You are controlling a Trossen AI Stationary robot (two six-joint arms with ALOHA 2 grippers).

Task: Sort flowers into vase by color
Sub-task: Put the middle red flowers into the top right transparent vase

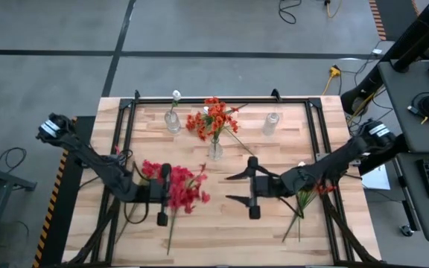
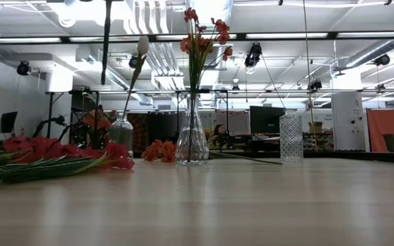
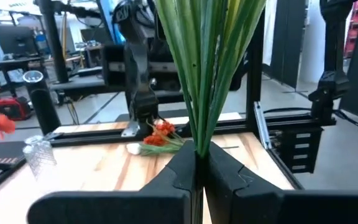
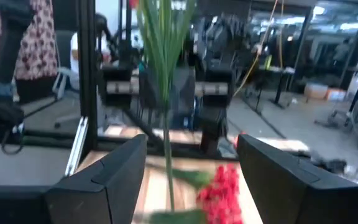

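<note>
Clamping shut on green stems just behind the red flowers (image 1: 179, 186) high over the desk (image 1: 222, 231), left fingers (image 3: 199, 168) look right: light, floppy, slippery, so grip mid-stem w/o crushing; right fingers (image 1: 253, 195) gape, empty, opposite.

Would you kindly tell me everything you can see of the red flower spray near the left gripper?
The red flower spray is artificial-looking: crimson blooms clustered on long thin green stems and blade-like leaves. It lies flat on the wooden table, left of centre, blooms toward the middle, one stem trailing toward the near edge. The left gripper is shut on other green stems above it, pinched between the fingers.
</note>
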